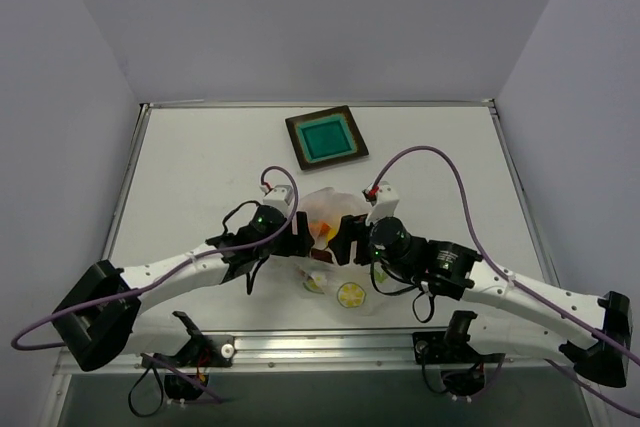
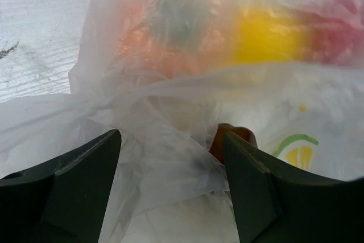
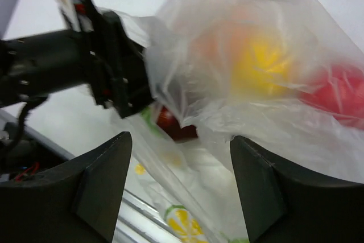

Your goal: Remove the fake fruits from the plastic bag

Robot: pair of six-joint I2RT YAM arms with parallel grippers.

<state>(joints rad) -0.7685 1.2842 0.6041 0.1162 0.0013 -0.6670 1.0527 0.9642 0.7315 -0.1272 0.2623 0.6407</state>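
Clear plastic bag (image 2: 159, 135), yellow lemon-slice and green-leaf print; inside it orange fruit (image 2: 170, 32), yellow fruit (image 2: 264, 33), red fruit (image 3: 335, 92), dark maroon fruit (image 3: 172, 123).

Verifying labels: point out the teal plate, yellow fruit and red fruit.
teal plate (image 1: 327, 139): top external view, bare teal centre.
yellow fruit (image 3: 263, 66): right wrist view, its blurred middle.
red fruit (image 3: 336, 92): right wrist view, its blurred middle.
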